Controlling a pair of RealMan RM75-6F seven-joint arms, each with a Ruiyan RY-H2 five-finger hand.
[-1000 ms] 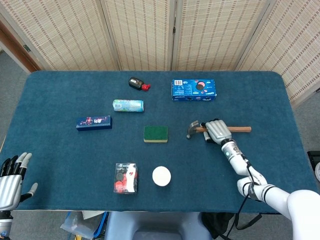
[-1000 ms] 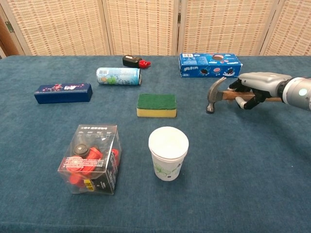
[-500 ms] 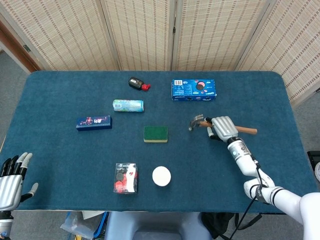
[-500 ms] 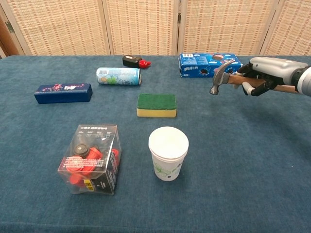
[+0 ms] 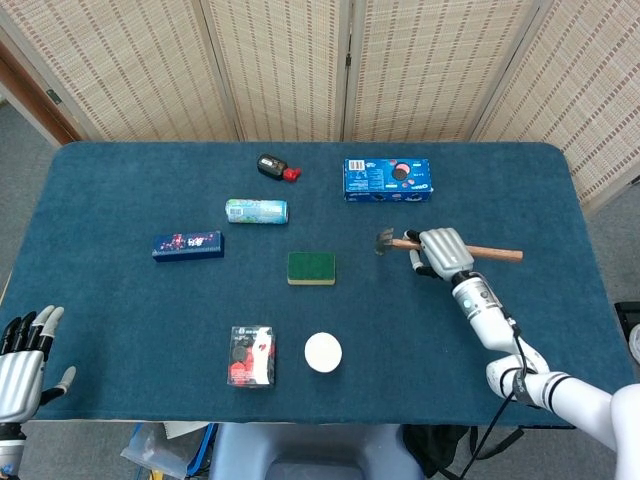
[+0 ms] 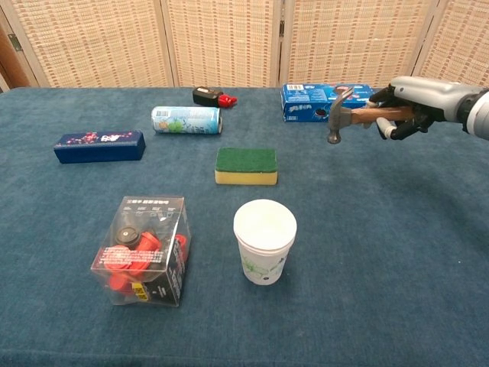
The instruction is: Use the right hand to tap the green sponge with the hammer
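The green sponge [image 5: 311, 267] [image 6: 246, 165] with a yellow underside lies flat near the middle of the blue table. My right hand [image 5: 443, 252] [image 6: 416, 97] grips the wooden handle of the hammer [image 5: 400, 242] [image 6: 340, 115] and holds it in the air, level. The metal head points left and hangs to the right of the sponge, apart from it. My left hand [image 5: 20, 358] hangs at the table's near left edge with fingers spread, holding nothing.
A white paper cup [image 6: 264, 240] stands in front of the sponge. A clear box of red parts [image 6: 144, 250] sits near left. A green can [image 6: 186, 120], dark blue box [image 6: 99, 146], blue cookie box [image 6: 328, 101] and black-red item [image 6: 213, 97] lie further back.
My right hand has lifted the hammer off the table and carried it higher, with the handle now level. The left hand has not moved.
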